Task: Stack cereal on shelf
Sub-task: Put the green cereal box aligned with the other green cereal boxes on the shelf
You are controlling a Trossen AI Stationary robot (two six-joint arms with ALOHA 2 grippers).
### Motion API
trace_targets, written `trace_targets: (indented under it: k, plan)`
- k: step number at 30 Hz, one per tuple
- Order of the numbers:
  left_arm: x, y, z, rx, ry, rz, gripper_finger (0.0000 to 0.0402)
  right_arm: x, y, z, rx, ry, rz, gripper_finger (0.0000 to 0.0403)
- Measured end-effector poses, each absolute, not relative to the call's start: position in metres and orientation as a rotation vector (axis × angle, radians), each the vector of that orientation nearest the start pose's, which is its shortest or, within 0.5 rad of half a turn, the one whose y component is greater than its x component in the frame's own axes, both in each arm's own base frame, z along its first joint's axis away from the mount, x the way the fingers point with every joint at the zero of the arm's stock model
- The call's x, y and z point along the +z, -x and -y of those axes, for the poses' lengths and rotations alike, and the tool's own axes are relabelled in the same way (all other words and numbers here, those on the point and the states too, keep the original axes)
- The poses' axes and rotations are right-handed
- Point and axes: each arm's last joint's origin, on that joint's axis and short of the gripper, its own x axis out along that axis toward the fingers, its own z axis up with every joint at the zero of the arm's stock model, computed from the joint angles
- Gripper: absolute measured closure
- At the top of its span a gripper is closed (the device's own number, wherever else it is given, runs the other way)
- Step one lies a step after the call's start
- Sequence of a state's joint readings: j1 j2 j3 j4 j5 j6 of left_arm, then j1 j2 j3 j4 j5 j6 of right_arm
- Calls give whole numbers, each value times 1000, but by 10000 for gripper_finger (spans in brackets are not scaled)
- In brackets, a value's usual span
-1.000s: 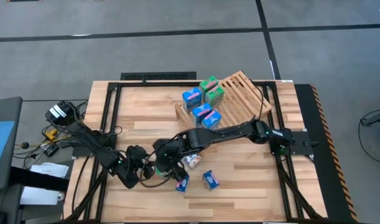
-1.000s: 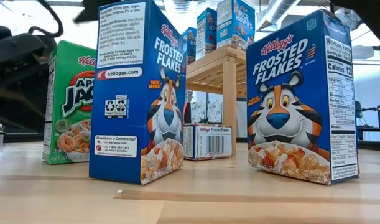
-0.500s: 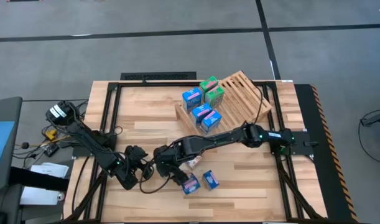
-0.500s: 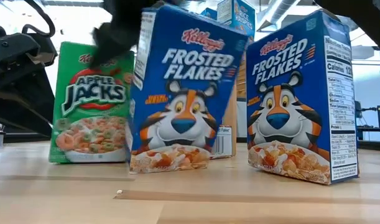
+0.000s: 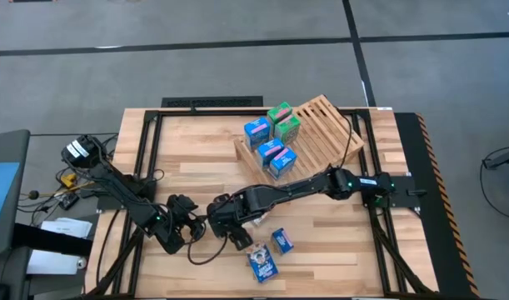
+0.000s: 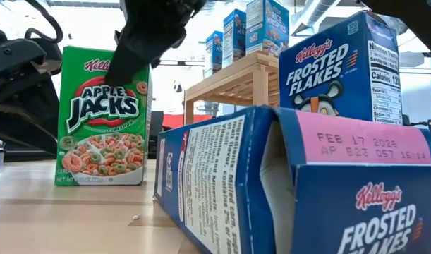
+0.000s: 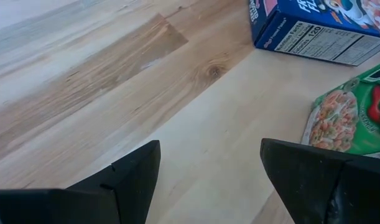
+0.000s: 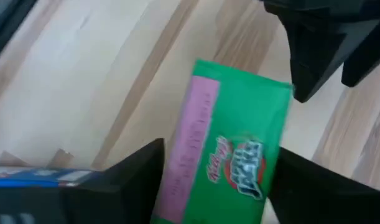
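Note:
A green Apple Jacks cereal box (image 6: 102, 116) stands upright on its bottom on the table, its pink top (image 8: 199, 124) facing up. My right gripper (image 8: 214, 186) is open above it, one finger on each side of the box top; it also shows in the high view (image 5: 223, 223). A blue Frosted Flakes box (image 5: 261, 262) lies flat near the table's near edge, and another blue box (image 5: 281, 241) stands beside it. My left gripper (image 7: 208, 174) is open and empty just left of the green box, low over the table (image 5: 187, 229). Several boxes sit on the slatted rack (image 5: 325, 133). My right gripper comes at the green box's top end (image 8: 239, 112) from above, pointing down, one finger at each broad face. I cannot tell whether the fingers (image 8: 137, 177) touch the box. The box stands upright on the table.
The rack holds blue boxes (image 5: 275, 157) and green boxes (image 5: 285, 123). In the low view the fallen blue box (image 6: 271, 190) fills the foreground, with the standing blue box (image 6: 342, 63) behind it. Bare tabletop (image 5: 196, 158) lies at the far left.
The blue Frosted Flakes box that stood upright by my right gripper has turned about, tipped over and fallen flat toward the table's near edge. My right gripper has gone down, over the green box.

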State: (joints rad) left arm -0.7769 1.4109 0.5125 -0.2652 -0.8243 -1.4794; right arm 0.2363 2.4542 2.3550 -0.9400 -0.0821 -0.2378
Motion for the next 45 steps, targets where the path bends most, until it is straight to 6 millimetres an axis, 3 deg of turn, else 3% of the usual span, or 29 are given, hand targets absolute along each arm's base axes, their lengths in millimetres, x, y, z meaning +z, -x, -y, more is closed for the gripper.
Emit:
trace_targets:
  k: [10, 16, 20, 25, 33, 38, 45]
  plan:
    - [130, -166, 134, 565, 568, -563, 135, 230, -504, -124, 346, 190, -1028, 235]
    - [130, -166, 134, 557, 556, -568, 135, 267, -492, -118, 303, 178, -982, 241]
    - [130, -166, 135, 553, 558, -566, 135, 305, -475, -112, 246, 207, -927, 232]
    - [130, -167, 135, 546, 551, -569, 135, 365, -443, -97, 111, 267, -822, 231]
    - [130, -167, 136, 531, 543, -587, 135, 450, -378, -54, -213, 312, -661, 232]
    - [130, -167, 136, 522, 538, -585, 135, 479, -331, -26, -332, 361, -697, 232]
    - [131, -168, 137, 512, 524, -581, 135, 497, -267, -6, -432, 360, -821, 232]
